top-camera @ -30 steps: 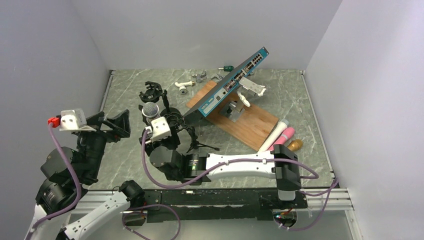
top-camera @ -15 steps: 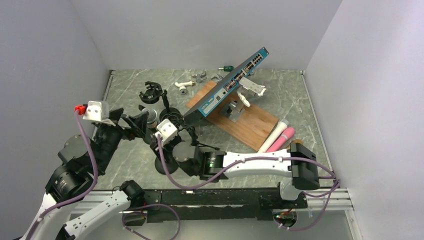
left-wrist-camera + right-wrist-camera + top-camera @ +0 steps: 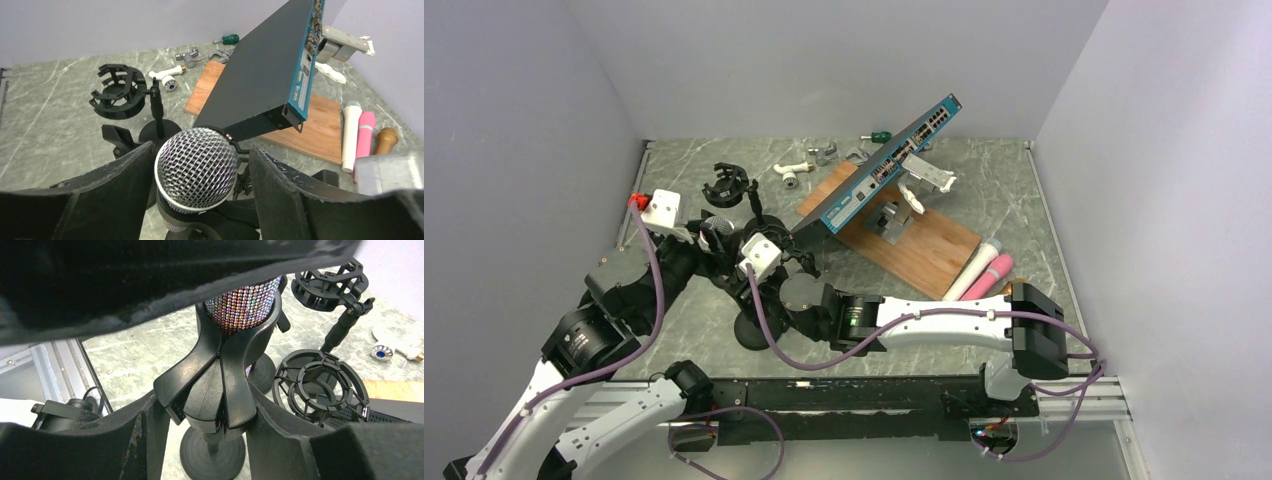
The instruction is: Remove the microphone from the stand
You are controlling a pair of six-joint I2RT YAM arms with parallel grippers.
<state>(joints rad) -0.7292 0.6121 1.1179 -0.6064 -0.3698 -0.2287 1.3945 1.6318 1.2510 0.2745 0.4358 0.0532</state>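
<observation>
A microphone (image 3: 196, 165) with a silver mesh head stands upright in the black clip (image 3: 220, 385) of a stand with a round base (image 3: 212, 452). Its glittery body (image 3: 243, 305) shows above the clip. My left gripper (image 3: 201, 148) straddles the mesh head, open: the left finger (image 3: 125, 175) lies at the mesh and a narrow gap shows beside the right finger (image 3: 280, 185). From the other side, my right gripper (image 3: 202, 400) is shut on the clip, one finger pressing each flank. In the top view both wrists crowd the microphone (image 3: 717, 226) at the table's left.
Two empty black shock-mount stands (image 3: 727, 185) (image 3: 320, 385) stand close behind and beside the stand. A blue-faced network switch (image 3: 884, 165) leans over a wooden board (image 3: 924, 250). White and pink microphones (image 3: 979, 270) lie at the right. Small tools (image 3: 809, 160) lie at the back.
My left arm swung in from the left until its jaws straddled the microphone head, then narrowed. My right gripper closed on the stand's clip and turned almost in place.
</observation>
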